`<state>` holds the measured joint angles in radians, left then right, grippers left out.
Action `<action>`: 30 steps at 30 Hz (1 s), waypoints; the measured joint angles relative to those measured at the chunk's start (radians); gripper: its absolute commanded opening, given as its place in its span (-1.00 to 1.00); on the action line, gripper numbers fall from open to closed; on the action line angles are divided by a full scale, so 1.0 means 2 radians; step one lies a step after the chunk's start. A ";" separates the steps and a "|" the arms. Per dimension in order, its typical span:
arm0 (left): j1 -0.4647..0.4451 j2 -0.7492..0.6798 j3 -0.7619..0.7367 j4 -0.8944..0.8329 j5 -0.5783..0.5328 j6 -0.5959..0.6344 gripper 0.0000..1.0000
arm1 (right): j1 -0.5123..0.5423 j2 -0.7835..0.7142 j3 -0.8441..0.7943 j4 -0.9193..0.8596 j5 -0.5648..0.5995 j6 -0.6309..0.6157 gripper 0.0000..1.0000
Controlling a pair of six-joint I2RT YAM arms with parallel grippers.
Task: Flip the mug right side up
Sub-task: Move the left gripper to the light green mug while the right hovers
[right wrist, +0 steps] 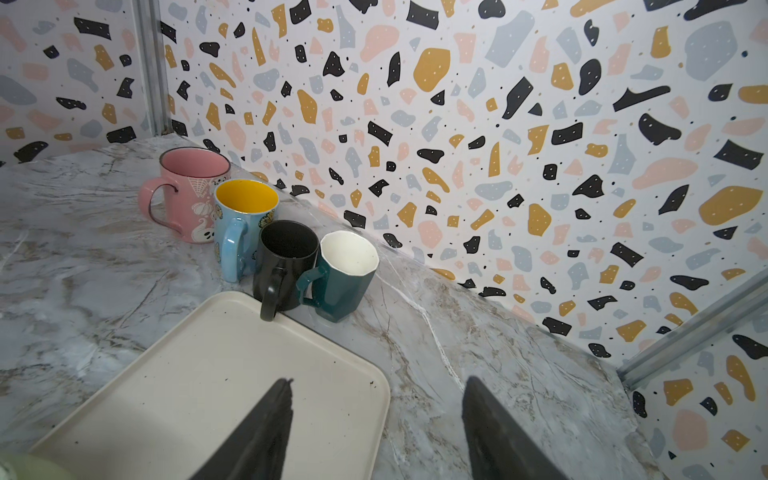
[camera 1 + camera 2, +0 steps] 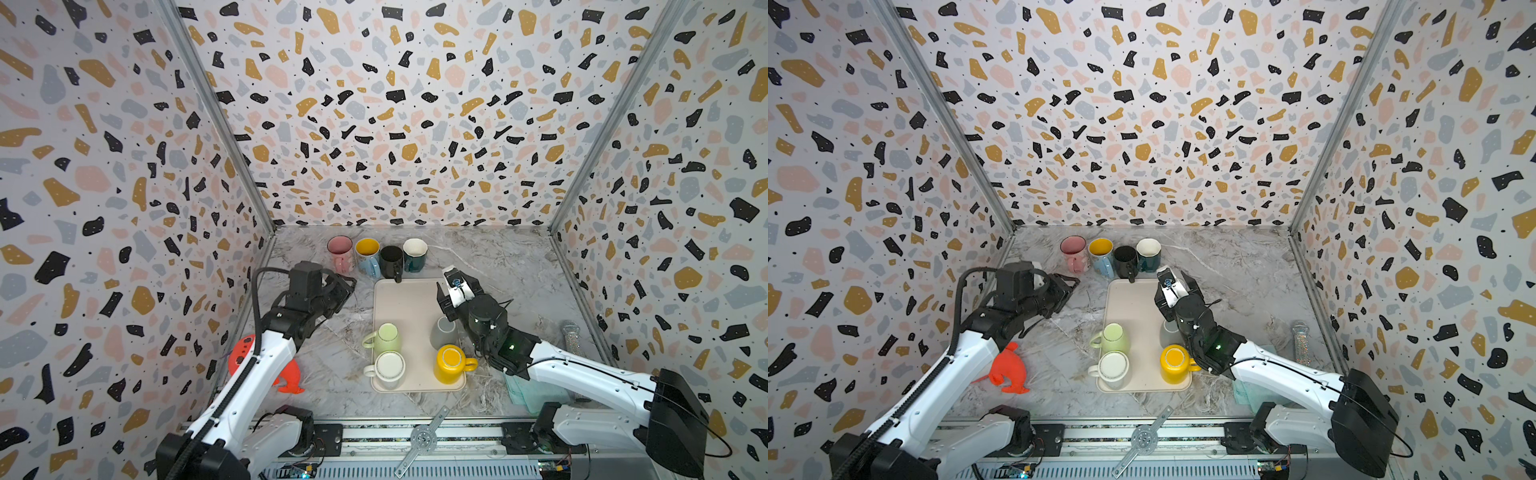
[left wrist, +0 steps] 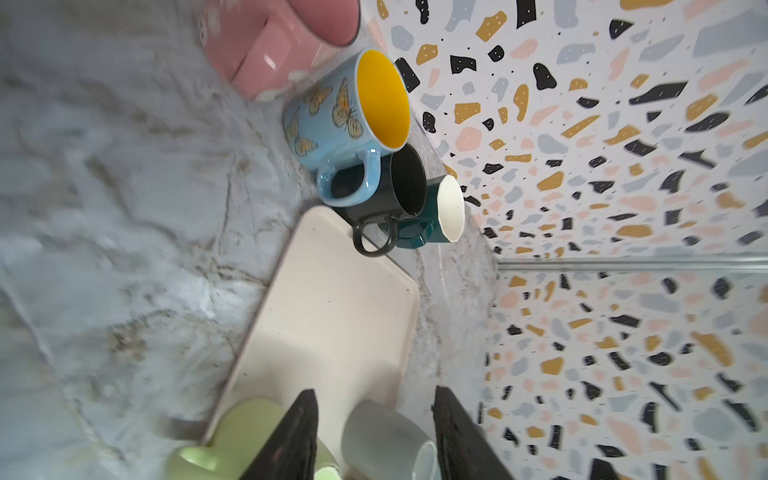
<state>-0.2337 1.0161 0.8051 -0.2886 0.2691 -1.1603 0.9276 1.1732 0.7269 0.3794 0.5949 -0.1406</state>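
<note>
One tray (image 2: 409, 303): my left end effector (image 2: 348, 290) off its left edge, right end effector (image 2: 457, 286) at its far corner, both gaping, empty. My right arm (image 2: 488, 322) half hides the grey mug (image 2: 441, 332), one of four inverted on it; four upright mugs (image 2: 390, 257) behind.

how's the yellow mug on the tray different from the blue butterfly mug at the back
The yellow mug stands base up on the tray; the blue butterfly mug stands mouth up on the table behind it. The yellow mug is plain, the blue butterfly mug patterned with a yellow inside. Both have one handle.
</note>
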 measured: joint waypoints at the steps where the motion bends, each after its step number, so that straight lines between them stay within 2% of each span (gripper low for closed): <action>1: 0.000 -0.011 -0.024 0.012 0.010 -0.037 -0.21 | 0.000 0.000 0.000 -0.003 0.000 0.002 0.33; 10: 0.000 -0.083 -0.161 0.021 0.022 -0.242 -0.23 | 0.002 0.000 0.000 -0.014 0.000 0.022 0.34; 17: 0.000 -0.111 -0.232 0.062 0.029 -0.361 -0.24 | 0.002 0.001 0.000 -0.016 0.001 0.027 0.35; 22: 0.000 -0.099 -0.234 0.086 0.046 -0.397 -0.24 | 0.002 0.011 0.000 -0.016 0.002 0.027 0.36; 30: 0.000 -0.075 -0.233 0.103 0.080 -0.407 -0.22 | 0.002 0.028 0.006 -0.019 0.002 0.029 0.39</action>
<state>-0.2337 0.8654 0.3389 -0.0822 0.4301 -1.9743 0.9318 1.2297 0.7387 0.3412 0.5980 -0.0826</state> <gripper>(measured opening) 0.389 0.692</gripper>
